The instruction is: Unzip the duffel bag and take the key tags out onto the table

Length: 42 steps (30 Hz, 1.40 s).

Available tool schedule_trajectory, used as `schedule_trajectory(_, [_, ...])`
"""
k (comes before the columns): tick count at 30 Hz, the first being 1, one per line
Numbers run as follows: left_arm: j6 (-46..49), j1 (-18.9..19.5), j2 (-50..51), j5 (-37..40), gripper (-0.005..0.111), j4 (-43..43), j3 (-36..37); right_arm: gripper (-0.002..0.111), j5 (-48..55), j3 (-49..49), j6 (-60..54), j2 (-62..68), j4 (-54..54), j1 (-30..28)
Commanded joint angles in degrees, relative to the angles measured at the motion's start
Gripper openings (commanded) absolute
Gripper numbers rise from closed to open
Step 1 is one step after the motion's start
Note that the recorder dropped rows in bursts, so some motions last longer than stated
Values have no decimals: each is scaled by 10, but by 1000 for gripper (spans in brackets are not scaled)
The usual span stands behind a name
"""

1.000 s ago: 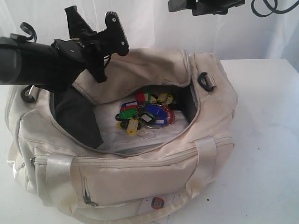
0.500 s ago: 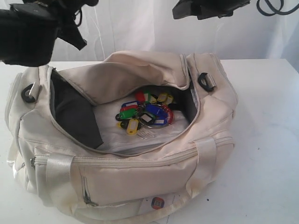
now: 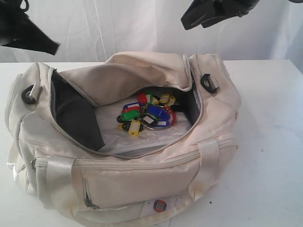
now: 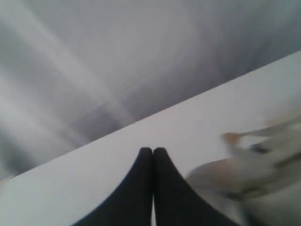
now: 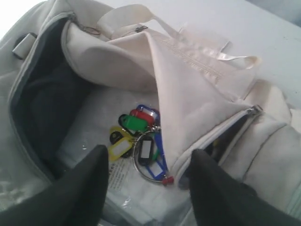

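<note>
Right gripper [image 5: 150, 151], fingers apart, is hovering over the unzipped duffel bag [image 3: 142, 179]; the key tags [image 3: 147, 115] are lying inside, awaiting transfer to the table [image 3: 270, 142].

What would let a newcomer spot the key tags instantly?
Find the big cream duffel bag on the white table, top unzipped. Inside, near the middle of the opening, lies the bunch of key tags, the only brightly coloured thing in there.

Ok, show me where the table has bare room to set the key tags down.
Widest bare table lies right of the duffel bag in the exterior view. A narrower strip runs behind the bag. Left and front are crowded: the bag nearly fills them.
</note>
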Motion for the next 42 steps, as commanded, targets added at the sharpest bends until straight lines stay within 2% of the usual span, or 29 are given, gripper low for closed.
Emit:
schedule_trajectory(1, [92, 15, -54, 260, 0, -21, 22, 43, 22, -1, -8, -11, 33, -3])
schedule_trajectory(6, [92, 52, -61, 292, 0, -21, 27, 38, 22, -1, -6, -11, 36, -3])
schedule_trajectory(8, [81, 74, -61, 373, 0, -21, 31, 38, 22, -1, -6, -11, 36, -3])
schedule_trajectory(10, [42, 112, -59, 458, 0, -21, 29, 38, 22, -1, -3, -11, 36, -3])
schedule_trajectory(13, [-87, 198, -44, 598, 0, -21, 20, 38, 22, -1, 16, -11, 33, -3])
schedule_trajectory(14, [-146, 236, -34, 678, 0, -7, 17, 38, 22, -1, 24, -12, 29, -3])
schedule_trajectory(17, [-360, 341, 21, 919, 0, 210, -30, 38, 22, -1, 29, -12, 26, -3])
schedule_trajectory(20, [-529, 393, 68, 1043, 0, 439, -95, 38, 22, -1, 30, -11, 29, -3])
schedule_trajectory(22, [-613, 398, 76, 1075, 0, 548, -126, 38, 22, -1, 34, -7, 30, 3])
schedule_trajectory(24, [-685, 397, 72, 1078, 0, 601, -145, 38, 22, -1, 34, 1, 27, 18])
schedule_trajectory(29, [-704, 396, 50, 1183, 0, 624, -155, 35, 22, 0, 33, 34, -26, 92])
schedule_trajectory(33, [-727, 396, 31, 1174, 0, 644, -123, 21, 22, 0, 33, 74, -134, 157])
schedule_trajectory(35, [-731, 396, 22, 1154, 0, 646, -98, 20, 22, 0, 33, 95, -166, 180])
schedule_trajectory(38, [-731, 396, 17, 1138, 0, 646, -71, 24, 10, 0, 33, 129, -186, 205])
schedule_trajectory(42, [-731, 396, 13, 1137, 0, 645, -64, 45, -32, 0, 27, 166, -235, 223])
